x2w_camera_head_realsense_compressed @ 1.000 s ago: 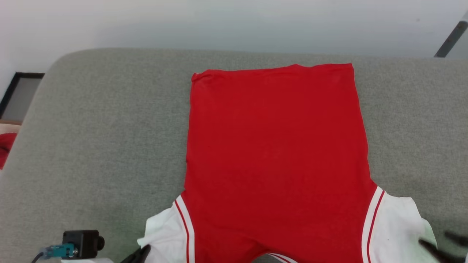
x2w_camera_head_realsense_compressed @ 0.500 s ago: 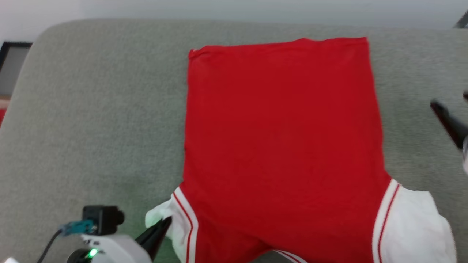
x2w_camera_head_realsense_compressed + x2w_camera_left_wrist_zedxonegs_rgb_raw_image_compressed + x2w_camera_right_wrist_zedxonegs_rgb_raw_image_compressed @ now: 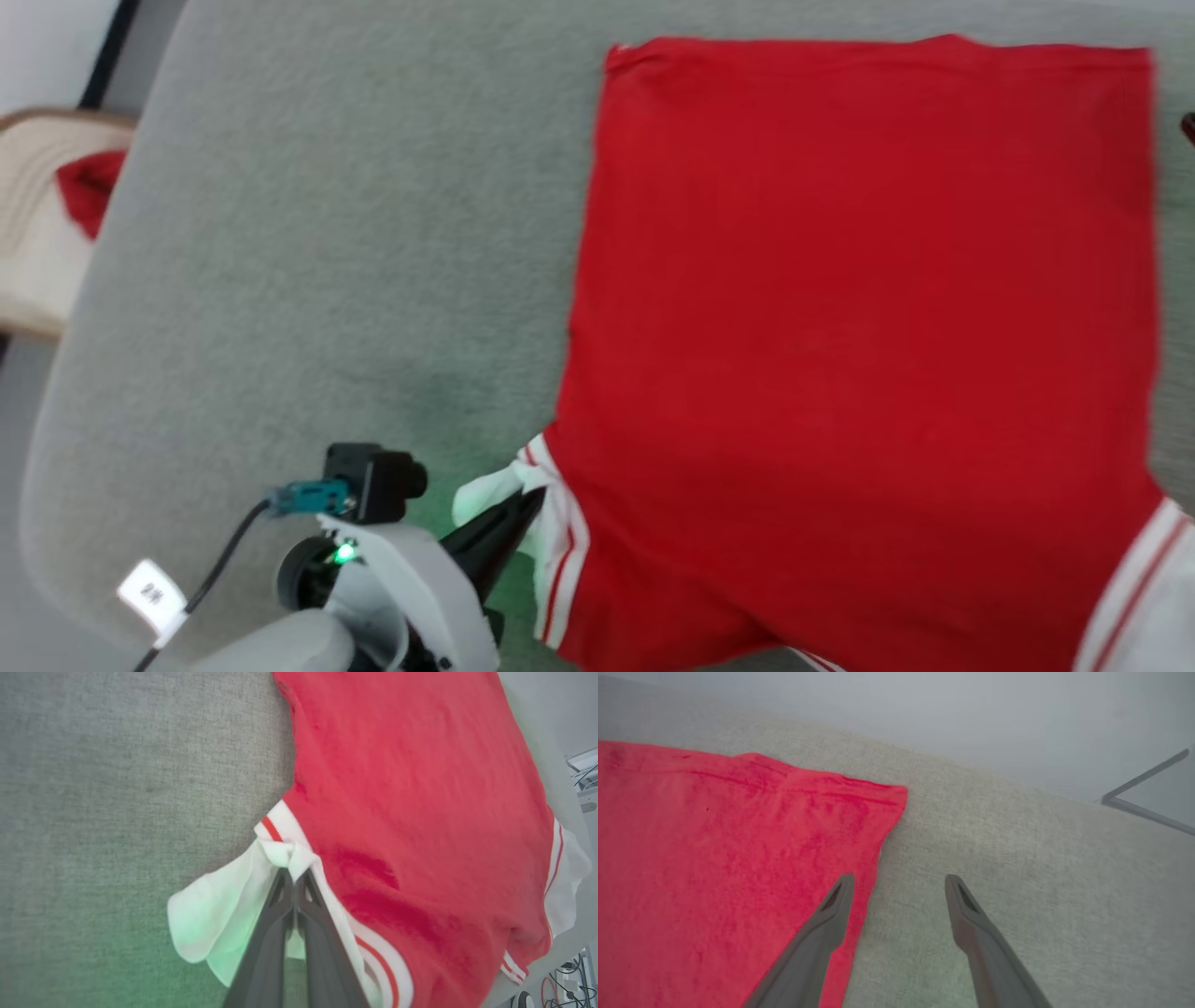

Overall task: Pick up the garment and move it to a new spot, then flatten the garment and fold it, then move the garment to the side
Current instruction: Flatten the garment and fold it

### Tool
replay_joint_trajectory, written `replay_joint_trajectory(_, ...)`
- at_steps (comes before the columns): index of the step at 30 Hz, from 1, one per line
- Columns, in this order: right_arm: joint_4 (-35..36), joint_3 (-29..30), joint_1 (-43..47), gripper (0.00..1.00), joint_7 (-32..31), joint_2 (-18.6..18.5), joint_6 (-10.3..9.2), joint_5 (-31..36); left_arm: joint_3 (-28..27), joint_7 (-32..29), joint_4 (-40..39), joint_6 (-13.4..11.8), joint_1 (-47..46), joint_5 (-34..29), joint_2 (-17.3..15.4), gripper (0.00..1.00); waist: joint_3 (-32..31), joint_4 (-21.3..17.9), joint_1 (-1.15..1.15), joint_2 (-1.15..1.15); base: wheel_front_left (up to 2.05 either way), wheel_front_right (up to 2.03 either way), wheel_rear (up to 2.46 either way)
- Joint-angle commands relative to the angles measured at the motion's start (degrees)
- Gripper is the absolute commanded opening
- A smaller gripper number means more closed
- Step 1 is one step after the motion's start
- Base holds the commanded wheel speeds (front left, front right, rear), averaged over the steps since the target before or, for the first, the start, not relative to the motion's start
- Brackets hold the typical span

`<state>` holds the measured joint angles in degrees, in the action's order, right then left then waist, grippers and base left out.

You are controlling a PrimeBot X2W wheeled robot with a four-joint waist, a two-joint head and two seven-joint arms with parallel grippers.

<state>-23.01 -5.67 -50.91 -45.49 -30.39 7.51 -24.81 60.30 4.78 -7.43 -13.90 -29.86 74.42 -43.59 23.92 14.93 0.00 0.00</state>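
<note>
**Grey cushion, sleeve pinched**

At lower left, a white sleeve of the garment is clamped by the left gripper. Its red body is spread flat toward the right. By its far corner, the right gripper is held wide, empty.

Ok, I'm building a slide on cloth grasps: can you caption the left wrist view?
The left gripper pinches the white sleeve of the red garment spread on a grey cushion.

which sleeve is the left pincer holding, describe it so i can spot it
On the grey cushioned surface lies the red garment. At its near left corner, the bunched white sleeve sits in the shut left pincer; the other white sleeve lies free.
</note>
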Motion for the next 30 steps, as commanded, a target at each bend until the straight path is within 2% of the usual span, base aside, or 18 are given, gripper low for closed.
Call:
replay_joint_trajectory(1, -2.2, 0.4, -1.7, 1.0, -0.7, 0.0, -0.04, 0.5, 0.2, -0.1, 0.6, 0.7, -1.0, -0.5, 0.9, 0.0, 3.8, 4.5, 0.0, 0.0, 0.0, 0.0, 0.0)
replay_joint_trajectory(9, -14.7, 3.2, -9.3, 1.0, -5.5, 1.2, -0.04, 5.1, 1.6, -1.0, 4.3, 3.7, -3.2, -1.5, 4.8, 0.0, 5.9, 9.1, 0.0, 0.0, 0.0, 0.0, 0.0)
replay_joint_trajectory(16, -23.9, 7.6, -10.8, 1.0, -10.7, 2.4, -0.04, 10.5, 2.2, -1.1, 7.0, 5.7, -3.7, -1.0, 7.1, 0.0, 6.8, 11.7, 0.0, 0.0, 0.0, 0.0, 0.0)
replay_joint_trajectory(18, -25.9, 8.0, -10.8, 0.0, -13.6, 2.8, -0.02, 12.6, 2.1, -0.9, 7.6, 6.0, -3.5, -0.8, 7.2, 0.0, 6.9, 11.8, 0.0, 0.0, 0.0, 0.0, 0.0)
replay_joint_trajectory(20, -26.2, 7.5, -11.0, 0.0, -15.5, 2.8, -0.02, 14.5, 1.9, -0.8, 8.0, 6.0, -3.3, -0.5, 7.1, 0.0, 6.8, 11.6, 0.0, 0.0, 0.0, 0.0, 0.0)
replay_joint_trajectory(24, -25.0, 9.4, -11.6, 0.0, -15.3, 3.7, -0.02, 16.0, 1.6, -0.4, 8.7, 6.1, -3.0, -0.4, 6.9, 0.0, 6.1, 10.8, 0.0, 0.0, 0.0, 0.0, 0.0)
replay_joint_trajectory(30, -21.5, 7.3, -10.6, 0.0, -16.0, 4.5, -0.01, 13.5, 0.7, 0.6, 8.8, 5.6, -2.4, 0.1, 5.8, 0.0, 4.2, 7.8, 0.0, 0.0, 0.0, 0.0, 0.0)
